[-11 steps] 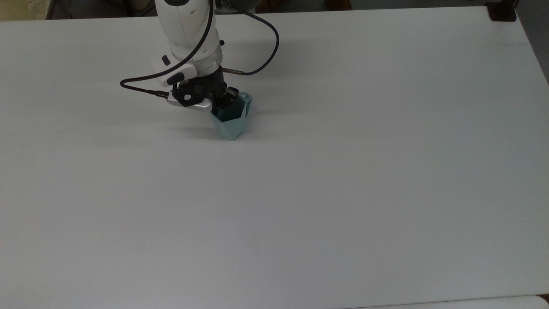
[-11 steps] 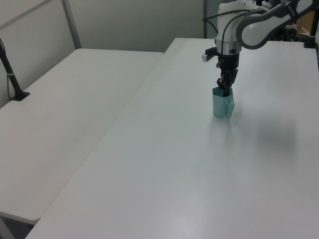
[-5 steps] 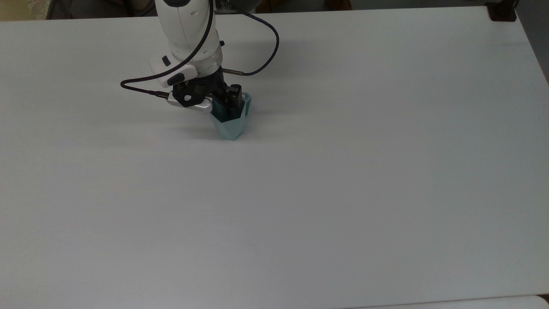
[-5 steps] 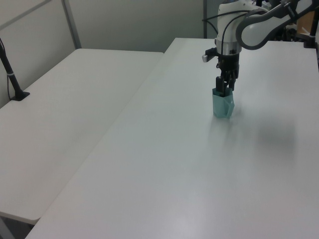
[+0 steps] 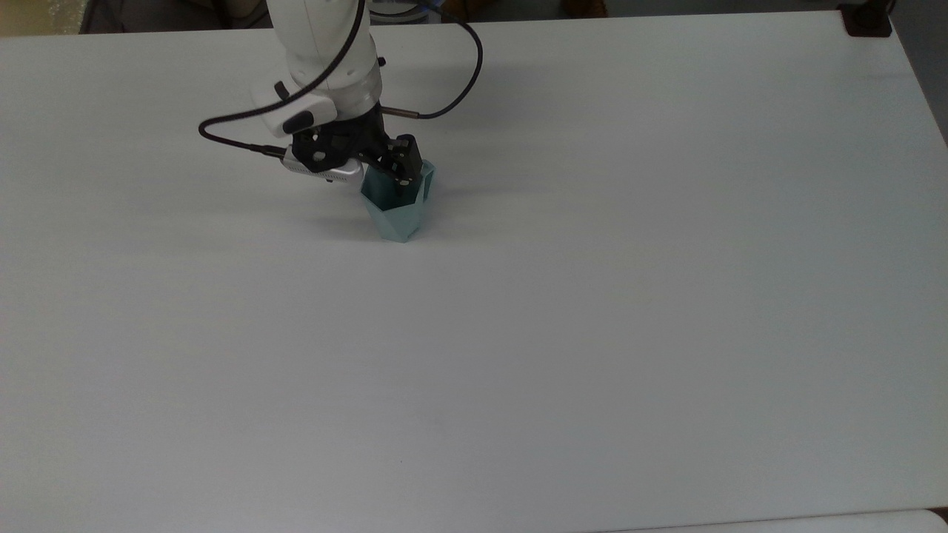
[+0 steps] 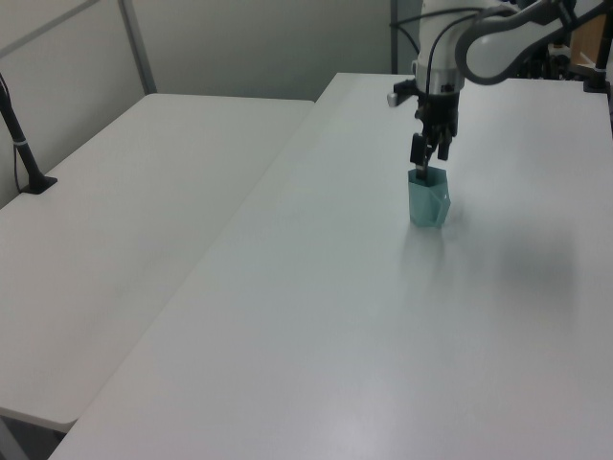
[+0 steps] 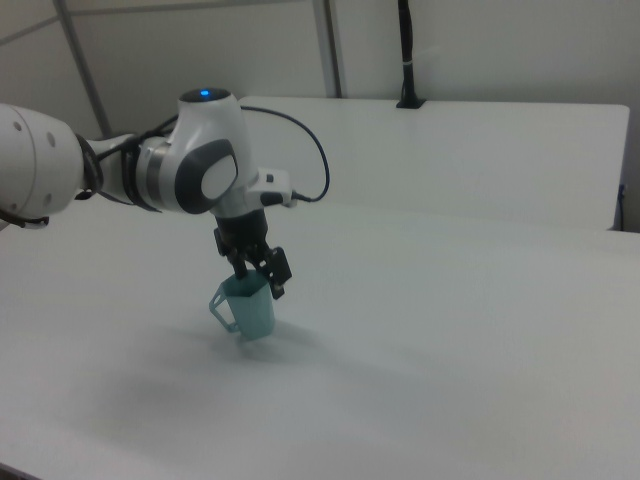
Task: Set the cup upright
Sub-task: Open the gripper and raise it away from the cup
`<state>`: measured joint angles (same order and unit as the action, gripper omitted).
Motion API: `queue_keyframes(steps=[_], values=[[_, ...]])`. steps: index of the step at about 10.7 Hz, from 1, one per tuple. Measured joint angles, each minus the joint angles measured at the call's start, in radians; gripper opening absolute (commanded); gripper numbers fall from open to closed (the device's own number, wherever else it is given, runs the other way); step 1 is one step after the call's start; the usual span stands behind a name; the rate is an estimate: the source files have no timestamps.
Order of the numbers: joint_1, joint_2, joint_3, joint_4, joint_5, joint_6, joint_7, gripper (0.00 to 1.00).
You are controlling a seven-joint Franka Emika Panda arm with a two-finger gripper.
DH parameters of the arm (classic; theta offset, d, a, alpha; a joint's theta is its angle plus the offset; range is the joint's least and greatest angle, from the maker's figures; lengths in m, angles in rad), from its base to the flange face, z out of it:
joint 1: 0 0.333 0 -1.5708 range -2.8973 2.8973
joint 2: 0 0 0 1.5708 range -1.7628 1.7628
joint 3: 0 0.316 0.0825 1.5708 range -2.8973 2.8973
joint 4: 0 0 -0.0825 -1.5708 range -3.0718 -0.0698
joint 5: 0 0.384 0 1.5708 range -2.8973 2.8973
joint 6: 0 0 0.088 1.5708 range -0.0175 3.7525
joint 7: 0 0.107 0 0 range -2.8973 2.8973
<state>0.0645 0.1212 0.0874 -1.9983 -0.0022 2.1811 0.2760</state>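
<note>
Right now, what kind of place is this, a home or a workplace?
Most likely a robotics lab or test room. A white robot arm works over a plain white table that carries just one small teal cup, and a second white table stands alongside bare walls.

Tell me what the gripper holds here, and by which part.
Nothing: the gripper is open just above the rim of the cup, which stands upright on the table.

white table (image 5: 592,296) with a second white table (image 6: 144,192) beside it
</note>
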Motion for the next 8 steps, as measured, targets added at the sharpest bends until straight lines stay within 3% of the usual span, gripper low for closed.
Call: queue_keyframes(steps=[5, 8], values=[[-0.014, -0.124, -0.018, 0.084, 0.000, -0.049, -0.014, 1.00], [-0.030, -0.209, -0.064, 0.190, 0.000, -0.321, -0.185, 1.00]])
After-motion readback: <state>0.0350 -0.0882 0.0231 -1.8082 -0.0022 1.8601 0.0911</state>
